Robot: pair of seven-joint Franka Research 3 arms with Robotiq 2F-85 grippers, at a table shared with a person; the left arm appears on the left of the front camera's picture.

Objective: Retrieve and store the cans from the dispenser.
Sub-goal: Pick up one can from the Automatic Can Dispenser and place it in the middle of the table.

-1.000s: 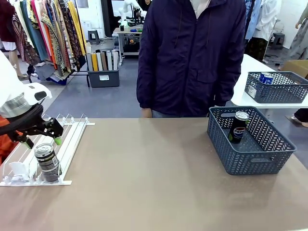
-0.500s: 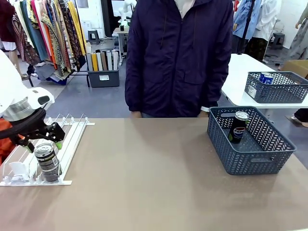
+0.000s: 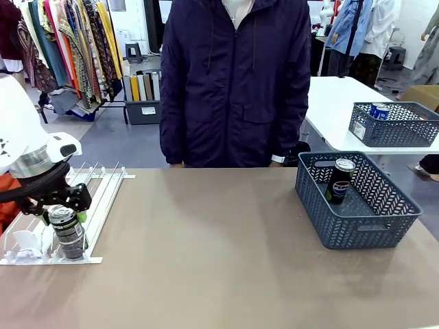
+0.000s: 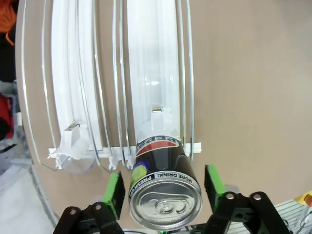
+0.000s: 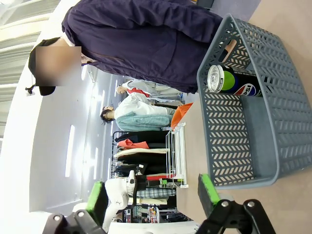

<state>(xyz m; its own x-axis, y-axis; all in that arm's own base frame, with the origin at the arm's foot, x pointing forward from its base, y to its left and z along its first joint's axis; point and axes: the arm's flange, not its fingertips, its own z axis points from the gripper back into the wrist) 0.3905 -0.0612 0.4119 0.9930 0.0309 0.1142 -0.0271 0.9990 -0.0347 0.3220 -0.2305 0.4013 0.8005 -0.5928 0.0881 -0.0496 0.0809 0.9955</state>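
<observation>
A white railed dispenser (image 3: 103, 195) lies at the table's left. One black can (image 3: 68, 233) with a silver top stands at the dispenser's front stop. My left gripper (image 3: 65, 209) is lowered over the can's top. In the left wrist view the can (image 4: 163, 190) sits between the green pads (image 4: 114, 192), with a thin gap on each side, so the jaws are open around it. The rails of the dispenser (image 4: 151, 73) run away above the can. My right gripper (image 5: 153, 195) is open and holds nothing. A second black can (image 5: 234, 80) lies beyond it in the grey basket (image 5: 243, 161).
The grey mesh basket (image 3: 357, 223) stands at the table's right with a can (image 3: 339, 179) upright inside. A person in a dark jacket (image 3: 233, 82) stands at the far edge. Behind, a white table carries another basket (image 3: 398, 130) with a blue can (image 3: 378, 110).
My left gripper has dropped lower over the can in the dispenser and its fingers have drawn in toward the can's sides. The person has shifted to the left.
</observation>
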